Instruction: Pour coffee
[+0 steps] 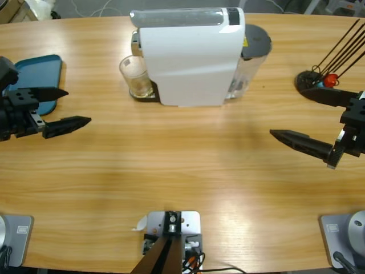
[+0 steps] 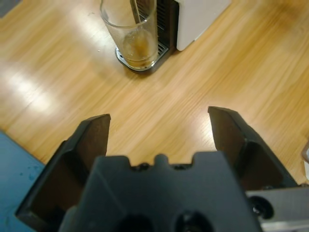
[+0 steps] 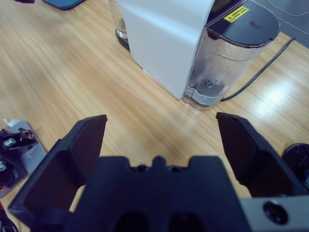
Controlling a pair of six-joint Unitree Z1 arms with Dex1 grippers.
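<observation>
A white coffee machine (image 1: 188,54) stands at the back middle of the table, with a clear water tank (image 3: 227,63) on its right side. A clear glass (image 1: 136,76) holding a little brown liquid sits on the machine's drip tray (image 2: 145,60). My left gripper (image 1: 71,107) is open at the table's left, pointing toward the glass (image 2: 133,31) and well short of it. My right gripper (image 1: 296,114) is open at the table's right, apart from the machine (image 3: 164,38), with nothing between its fingers.
A teal tray (image 1: 40,80) lies at the far left behind the left gripper. A black round stand with thin black rods (image 1: 319,77) stands at the far right. Bare wooden table (image 1: 182,165) spreads between the grippers.
</observation>
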